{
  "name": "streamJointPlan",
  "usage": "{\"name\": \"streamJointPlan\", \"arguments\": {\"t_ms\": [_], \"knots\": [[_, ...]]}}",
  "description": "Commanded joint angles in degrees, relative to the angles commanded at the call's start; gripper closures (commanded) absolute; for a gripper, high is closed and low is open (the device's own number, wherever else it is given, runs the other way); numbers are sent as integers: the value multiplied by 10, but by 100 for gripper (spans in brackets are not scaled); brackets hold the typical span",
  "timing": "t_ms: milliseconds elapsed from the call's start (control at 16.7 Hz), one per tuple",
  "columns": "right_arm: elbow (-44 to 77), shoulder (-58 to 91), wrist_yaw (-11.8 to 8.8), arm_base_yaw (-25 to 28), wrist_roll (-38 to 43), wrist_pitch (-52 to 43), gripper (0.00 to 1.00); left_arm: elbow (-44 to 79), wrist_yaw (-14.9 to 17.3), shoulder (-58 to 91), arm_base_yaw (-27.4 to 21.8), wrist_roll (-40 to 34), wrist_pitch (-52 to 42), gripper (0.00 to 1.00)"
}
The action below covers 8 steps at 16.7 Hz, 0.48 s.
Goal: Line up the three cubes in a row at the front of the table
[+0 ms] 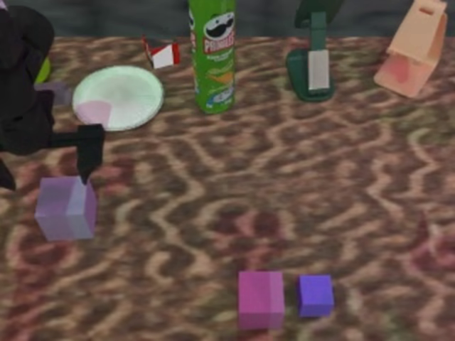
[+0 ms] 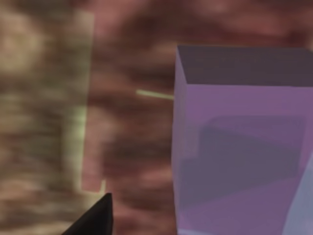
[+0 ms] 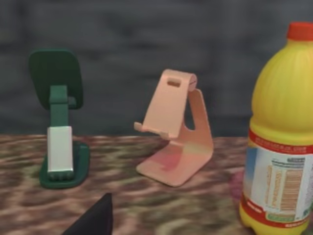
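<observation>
- Three cubes, two already side by side at the front edge of the table [image 1: 298, 185]: magenta-pink cube [image 1: 261, 300] right of centre, deep violet cube [image 1: 316, 295] just beside it on the right, a thin gap between.
- Still apart: lavender cube [image 1: 66, 207], well off to the left and farther back, flat on the surface.
- Directly over its rear edge, the left gripper [image 1: 87, 158], pointing down; in the left wrist view one dark fingertip [image 2: 95, 218] beside the cube's face [image 2: 239, 156], not touching. Spread of the fingers: cannot tell, second finger out of sight. Nothing held, by the look of it.
- Probably lined up so for a grasp from above, ahead of a carry to the row.
- Open room: a broad bare stretch between the lavender cube and the pink one, nothing in the way; space left of the pink cube for a third block.
- Clutter kept to the rear: plate [image 1: 118, 96], red-and-white box [image 1: 163, 54], green can [image 1: 212, 55], green stand [image 1: 311, 65], peach stand [image 1: 414, 51] — well away from the likely path.
- Near the table's left edge: little margin on that side.
- Right arm parked out of the top view; right wrist view facing the stands and a yellow bottle [image 3: 281, 132].
</observation>
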Motion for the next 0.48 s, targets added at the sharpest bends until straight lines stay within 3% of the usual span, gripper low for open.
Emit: {"name": "streamJointPlan", "arguments": {"t_ms": [180,480], "knots": [[0,0,0,0,0,0,0,-14,0,11,-1,1,22,0],[0,0,0,0,0,0,0,-72,0,64,-2,2,139,0]]}}
